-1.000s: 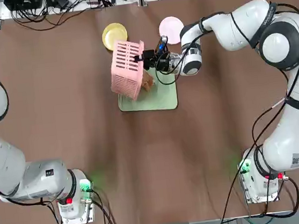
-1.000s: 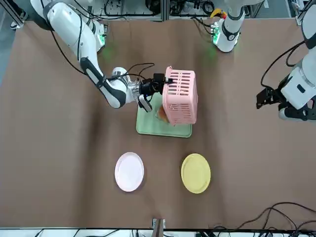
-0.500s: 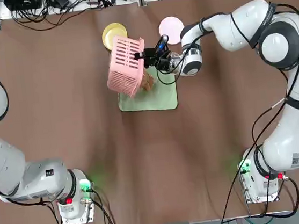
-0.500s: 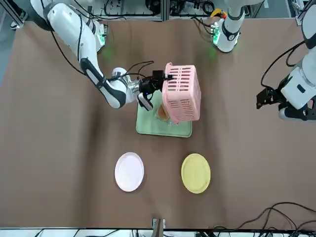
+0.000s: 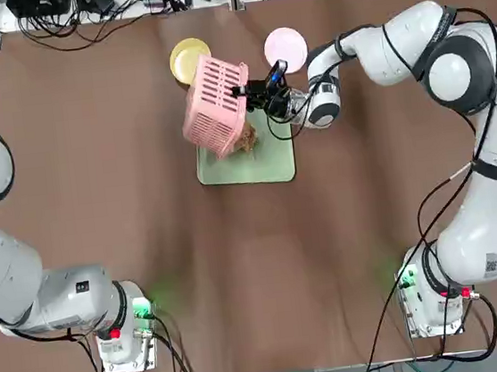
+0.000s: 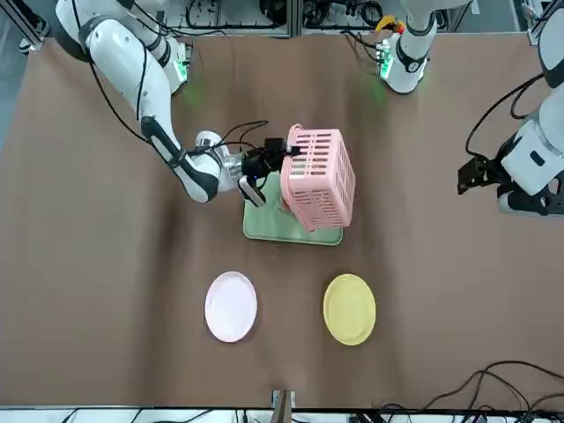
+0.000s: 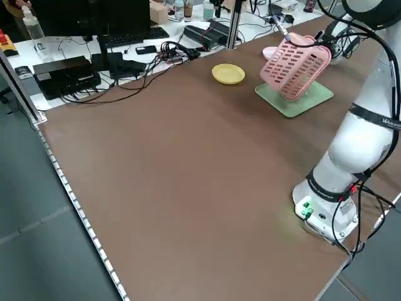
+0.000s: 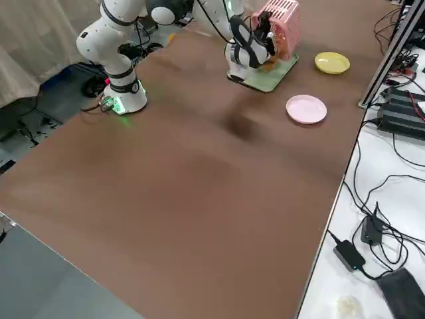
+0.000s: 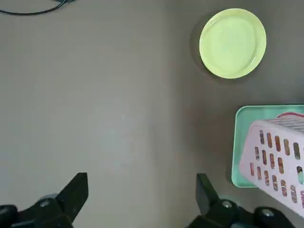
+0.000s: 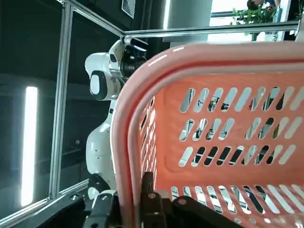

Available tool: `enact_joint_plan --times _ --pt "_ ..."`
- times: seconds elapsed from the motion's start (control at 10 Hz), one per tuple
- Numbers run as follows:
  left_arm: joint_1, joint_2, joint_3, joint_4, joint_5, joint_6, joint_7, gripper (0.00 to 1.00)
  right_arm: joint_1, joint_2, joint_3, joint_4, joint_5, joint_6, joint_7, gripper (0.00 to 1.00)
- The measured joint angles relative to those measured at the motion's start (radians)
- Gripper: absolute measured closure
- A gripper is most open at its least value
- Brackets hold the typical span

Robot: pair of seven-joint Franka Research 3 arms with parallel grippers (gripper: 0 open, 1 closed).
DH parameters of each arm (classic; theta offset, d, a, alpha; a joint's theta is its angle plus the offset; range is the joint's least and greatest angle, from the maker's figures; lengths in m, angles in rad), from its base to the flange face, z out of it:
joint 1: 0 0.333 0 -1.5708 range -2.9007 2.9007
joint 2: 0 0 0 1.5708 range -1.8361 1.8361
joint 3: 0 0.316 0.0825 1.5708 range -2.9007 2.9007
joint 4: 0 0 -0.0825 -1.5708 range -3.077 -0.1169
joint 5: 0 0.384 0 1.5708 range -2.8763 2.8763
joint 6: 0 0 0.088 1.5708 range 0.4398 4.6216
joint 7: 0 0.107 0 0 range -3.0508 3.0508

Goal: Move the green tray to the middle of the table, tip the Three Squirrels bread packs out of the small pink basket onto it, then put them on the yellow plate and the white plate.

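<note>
My right gripper [image 5: 247,90] is shut on the rim of the small pink basket [image 5: 215,104], holding it tipped on its side above the green tray [image 5: 268,157] at mid-table. In the right wrist view the fingers clamp the basket's thick rim [image 10: 128,156]. A golden-brown bread pack [image 5: 245,139] shows on the tray under the basket's mouth; any other packs are hidden by the basket. The yellow plate [image 5: 187,58] and the white plate [image 5: 287,47] lie bare just beyond the tray. My left gripper [image 9: 141,194] hovers open and holds nothing, away from the tray.
Cables and equipment line the far table edge [image 5: 121,12]. The arm bases [image 5: 121,331] stand at the near edge. Wide brown tabletop [image 5: 257,257] lies between the tray and the bases.
The right gripper has moved the tilted basket a little sideways. The left arm has not moved.
</note>
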State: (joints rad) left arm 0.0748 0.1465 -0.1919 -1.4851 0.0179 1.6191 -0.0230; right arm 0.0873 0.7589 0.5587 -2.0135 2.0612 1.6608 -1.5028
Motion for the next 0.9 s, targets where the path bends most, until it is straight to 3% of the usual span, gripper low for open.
enact_joint_plan --times 0.5,0.9 --pt "0.0 0.001 0.0 0.0 0.0 0.0 0.0 0.0 0.0 0.0 -0.036 -0.052 -0.003 -0.099 -0.005 0.93" --pt "-0.001 0.001 0.0 0.0 0.0 0.0 0.0 0.0 -0.001 -0.001 -0.1 -0.091 -0.048 -0.174 -0.006 0.93"
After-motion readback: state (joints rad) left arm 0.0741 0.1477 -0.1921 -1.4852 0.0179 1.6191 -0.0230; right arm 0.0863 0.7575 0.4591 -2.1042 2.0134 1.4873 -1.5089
